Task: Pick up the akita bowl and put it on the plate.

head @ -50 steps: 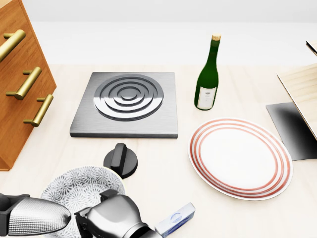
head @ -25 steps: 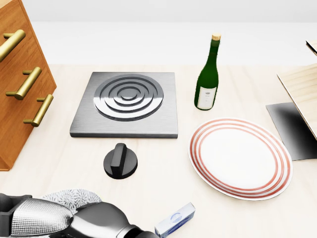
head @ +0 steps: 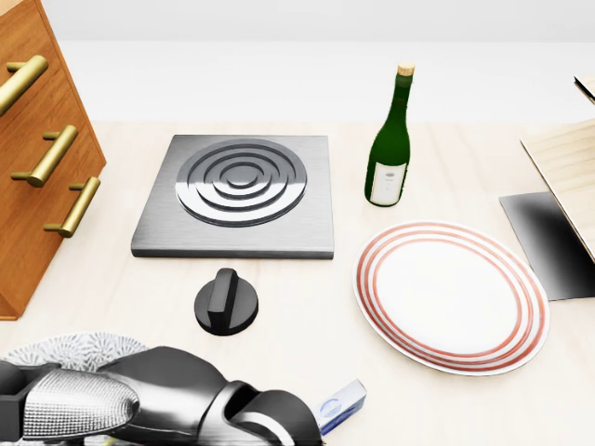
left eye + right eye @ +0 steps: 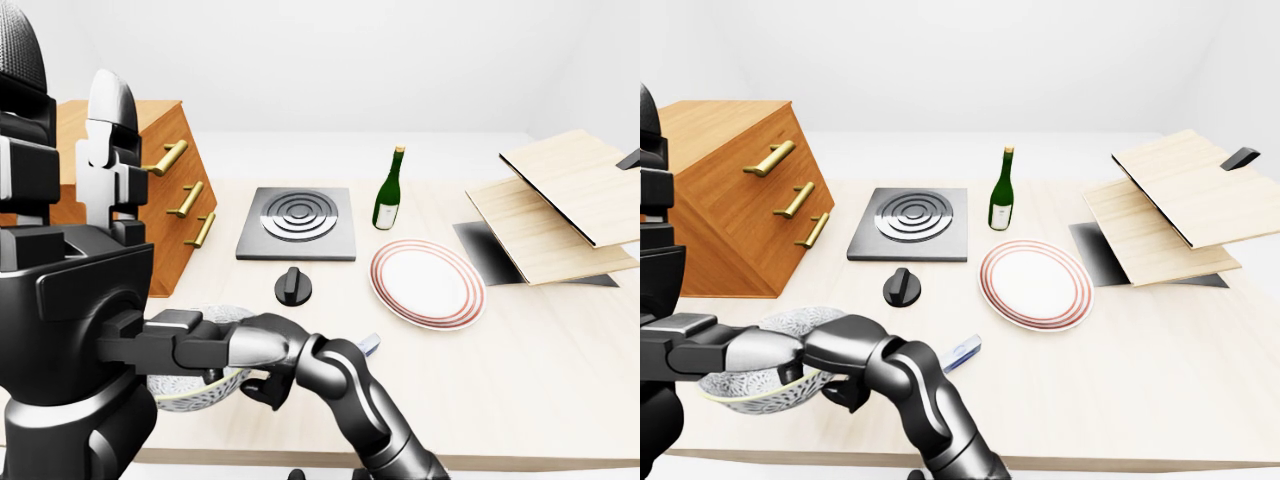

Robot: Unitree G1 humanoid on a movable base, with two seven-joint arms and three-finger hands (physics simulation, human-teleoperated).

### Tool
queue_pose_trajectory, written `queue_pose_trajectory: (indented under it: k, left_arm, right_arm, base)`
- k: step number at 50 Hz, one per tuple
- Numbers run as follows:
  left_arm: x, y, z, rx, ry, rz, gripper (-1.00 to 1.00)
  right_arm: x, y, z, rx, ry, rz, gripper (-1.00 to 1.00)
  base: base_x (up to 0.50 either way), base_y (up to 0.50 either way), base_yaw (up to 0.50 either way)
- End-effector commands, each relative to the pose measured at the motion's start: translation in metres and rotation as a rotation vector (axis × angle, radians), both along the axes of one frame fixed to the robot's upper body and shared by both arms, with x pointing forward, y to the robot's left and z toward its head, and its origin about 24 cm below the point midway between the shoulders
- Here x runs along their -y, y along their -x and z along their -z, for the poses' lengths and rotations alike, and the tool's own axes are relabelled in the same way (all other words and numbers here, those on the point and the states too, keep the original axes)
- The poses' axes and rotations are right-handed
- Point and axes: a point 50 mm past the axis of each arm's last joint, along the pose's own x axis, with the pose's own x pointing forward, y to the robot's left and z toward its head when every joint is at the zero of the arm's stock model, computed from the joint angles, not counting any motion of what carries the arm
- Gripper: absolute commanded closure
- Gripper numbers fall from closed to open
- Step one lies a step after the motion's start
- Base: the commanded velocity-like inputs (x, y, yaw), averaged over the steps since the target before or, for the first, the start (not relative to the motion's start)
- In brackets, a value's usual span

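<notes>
Now akita bowl (image 4: 765,385) under right hand (image 4: 845,385)

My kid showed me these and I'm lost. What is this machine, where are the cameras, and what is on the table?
These are simulator renders of a humanoid robot. All three cameras sit on its head, looking over its arms: one steep downward view, two wider eye views. The dark arm reaching in is its own, and its hand is at the rim of a patterned bowl near the table's edge; whether the fingers grip it is unclear. On the pale table lie a red-ringed plate, a green bottle, a metal burner plate, a black knob and a small blue-and-white object. A wooden drawer unit stands at the left.
</notes>
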Motion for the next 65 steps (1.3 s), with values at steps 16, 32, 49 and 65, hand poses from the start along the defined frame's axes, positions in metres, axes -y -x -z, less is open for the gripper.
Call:
queue_pose_trajectory:
  k: [16, 32, 49, 65]
  left_arm:
    - [-0.001, 0.001, 0.001, 0.020, 0.035, -0.018, -0.98]
    - [0.000, 0.001, 0.000, 0.038, 0.038, -0.013, -0.98]
    - [0.001, 0.001, 0.001, 0.048, 0.040, -0.010, -0.98]
    - [0.000, 0.001, 0.001, 0.032, 0.040, -0.016, -0.97]
  right_arm:
    - [0.040, -0.040, -0.095, 0.234, -0.276, 0.061, 1.00]
    - [0.087, -0.069, -0.120, 0.283, -0.327, 0.123, 1.00]
    - [0.162, -0.095, -0.118, 0.239, -0.324, 0.283, 1.00]
    - [0.210, -0.077, -0.111, 0.229, -0.379, 0.358, 1.00]
  base:
    - [0.00, 0.00, 0.00]
    - [0.00, 0.00, 0.00]
    - [0.00, 0.00, 0.00]
    - [0.00, 0.00, 0.00]
